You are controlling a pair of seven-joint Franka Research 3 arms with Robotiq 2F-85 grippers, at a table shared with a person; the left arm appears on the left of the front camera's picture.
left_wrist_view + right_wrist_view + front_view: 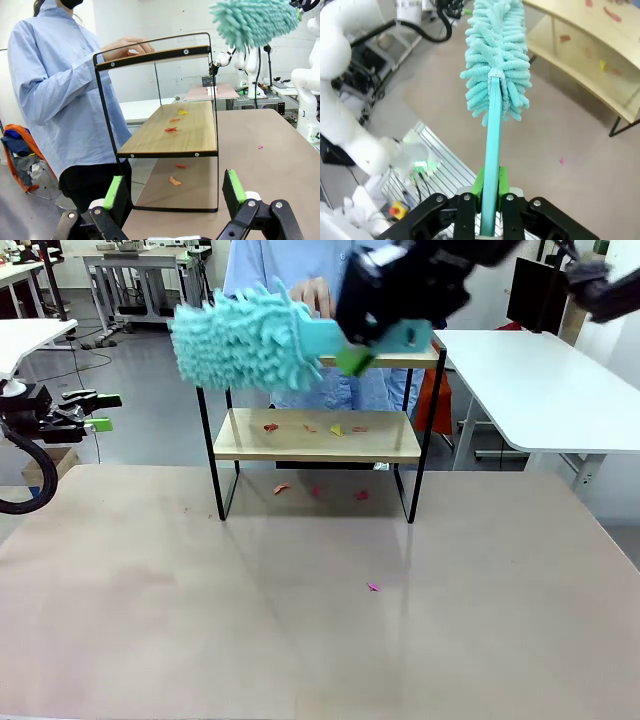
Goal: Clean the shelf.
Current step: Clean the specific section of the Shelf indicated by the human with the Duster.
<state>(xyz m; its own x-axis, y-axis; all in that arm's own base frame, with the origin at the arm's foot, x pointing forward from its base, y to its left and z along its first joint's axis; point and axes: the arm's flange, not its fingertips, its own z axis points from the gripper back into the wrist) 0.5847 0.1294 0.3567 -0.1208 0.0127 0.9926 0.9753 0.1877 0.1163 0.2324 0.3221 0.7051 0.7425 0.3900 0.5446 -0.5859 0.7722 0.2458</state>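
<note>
Two boards make up the shelf (316,435), standing near the middle of the far edge of the tabletop (150,620); coloured scraps (335,428) litter the lower one. A person's hand (315,295) rests on top, likely steadying it. The right gripper (490,187) is clamped on the teal duster (245,338), head raised near the top board (poised to sweep, I judge). The left gripper (175,192), jaws apart, hangs off the left edge.
</note>
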